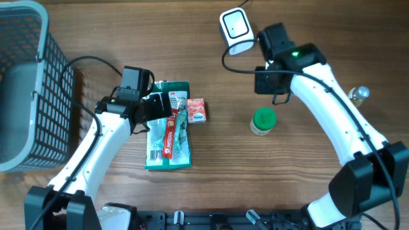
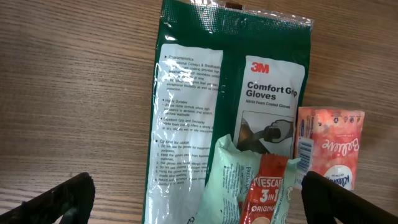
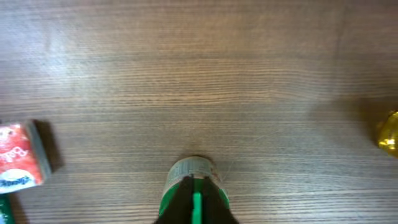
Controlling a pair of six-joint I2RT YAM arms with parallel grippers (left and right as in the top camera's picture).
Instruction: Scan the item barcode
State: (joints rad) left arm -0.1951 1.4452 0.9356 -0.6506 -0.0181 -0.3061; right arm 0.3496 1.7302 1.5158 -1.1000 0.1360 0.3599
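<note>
A green 3M glove pack [image 1: 167, 137] [image 2: 193, 106] lies flat on the table, with a mint sachet [image 2: 225, 180] and a red Nescafe sachet [image 1: 170, 133] [image 2: 264, 193] on top of it. A pink tissue pack [image 1: 197, 110] [image 2: 329, 146] with a side barcode lies to its right. My left gripper [image 1: 156, 114] [image 2: 202, 200] hovers open over these packs, one finger on each side. The white scanner [image 1: 235, 29] sits at the back. My right gripper [image 1: 275, 96] [image 3: 196, 200] is shut with nothing held, just above a green-lidded jar [image 1: 263, 121] [image 3: 191, 180].
A grey mesh basket [image 1: 25, 83] fills the left edge. A small gold object [image 1: 360, 94] [image 3: 388, 132] lies at the right. A black cable [image 1: 239, 67] runs over the right arm.
</note>
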